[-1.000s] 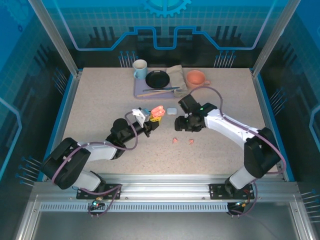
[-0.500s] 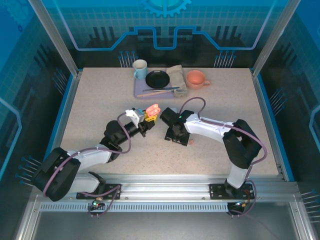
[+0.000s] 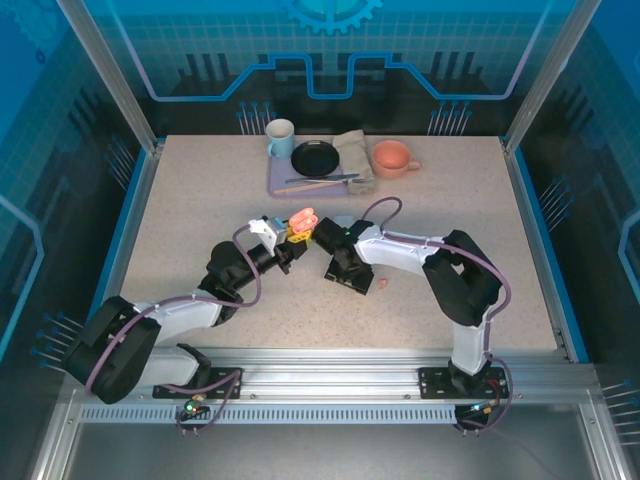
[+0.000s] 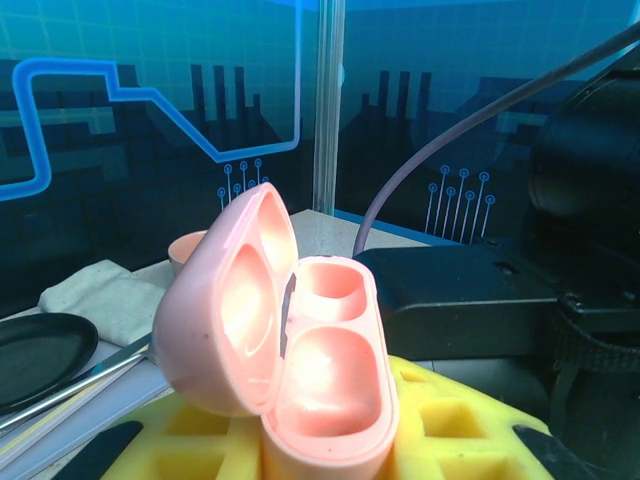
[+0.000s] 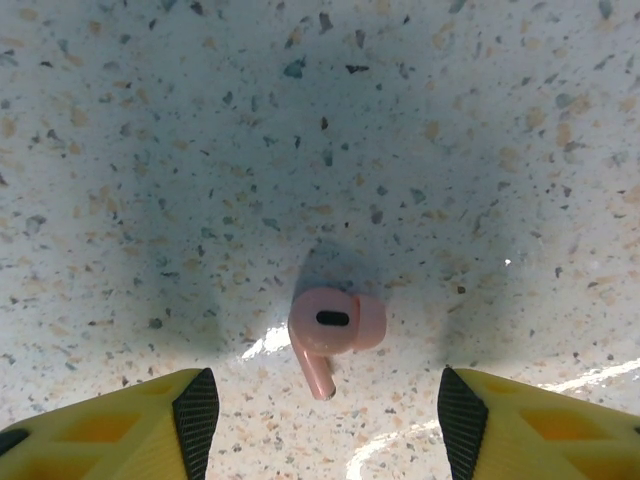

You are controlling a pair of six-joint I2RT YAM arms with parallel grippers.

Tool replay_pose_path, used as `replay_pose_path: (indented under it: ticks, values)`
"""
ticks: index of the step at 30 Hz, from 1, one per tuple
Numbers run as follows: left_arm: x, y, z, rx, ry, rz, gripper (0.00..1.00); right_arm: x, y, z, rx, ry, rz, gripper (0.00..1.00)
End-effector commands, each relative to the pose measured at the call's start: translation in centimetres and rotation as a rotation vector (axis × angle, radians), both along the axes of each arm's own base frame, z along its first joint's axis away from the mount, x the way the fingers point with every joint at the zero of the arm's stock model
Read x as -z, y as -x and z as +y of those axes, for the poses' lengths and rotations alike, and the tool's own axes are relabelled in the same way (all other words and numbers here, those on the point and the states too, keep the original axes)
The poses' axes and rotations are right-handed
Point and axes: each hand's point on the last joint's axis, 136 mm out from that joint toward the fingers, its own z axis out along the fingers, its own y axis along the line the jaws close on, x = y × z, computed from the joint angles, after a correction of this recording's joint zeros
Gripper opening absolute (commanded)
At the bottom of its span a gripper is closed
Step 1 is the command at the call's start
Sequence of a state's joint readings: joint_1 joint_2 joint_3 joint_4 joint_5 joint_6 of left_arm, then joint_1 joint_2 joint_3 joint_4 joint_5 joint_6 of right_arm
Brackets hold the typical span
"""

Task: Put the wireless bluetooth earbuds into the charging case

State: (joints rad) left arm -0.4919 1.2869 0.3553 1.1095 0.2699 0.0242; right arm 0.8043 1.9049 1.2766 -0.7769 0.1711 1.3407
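Above pink earbud [image 5: 335, 335], half-spread right end effector [image 5: 328, 420]

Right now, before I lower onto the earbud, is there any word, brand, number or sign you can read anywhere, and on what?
No words or numbers can be read.
pink charging case: lid open, plain inside and out, no brand visible.
pink earbud: no lettering.
gear emblem on the back wall: a graphic with circuit lines, no letters.

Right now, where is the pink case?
In the left wrist view, the open pink case sits gripped between the left fingers, mid-table beside the right arm.
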Motion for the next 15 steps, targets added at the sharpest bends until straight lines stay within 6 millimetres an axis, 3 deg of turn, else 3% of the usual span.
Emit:
replay_pose_path:
  ticks: [1, 15]
  values:
    - [-0.9, 0.3, 0.5, -0.009, 0.026, -0.027, 0.0, -0.1, -1.0, -0.3, 0.031, 0.026, -0.018, 0.62]
    - [-0.6, 0.2, 0.5, -0.008, 0.031, -0.012, 0.0, 0.7, -2.7, 0.1, 0.034, -0.021, -0.016, 0.55]
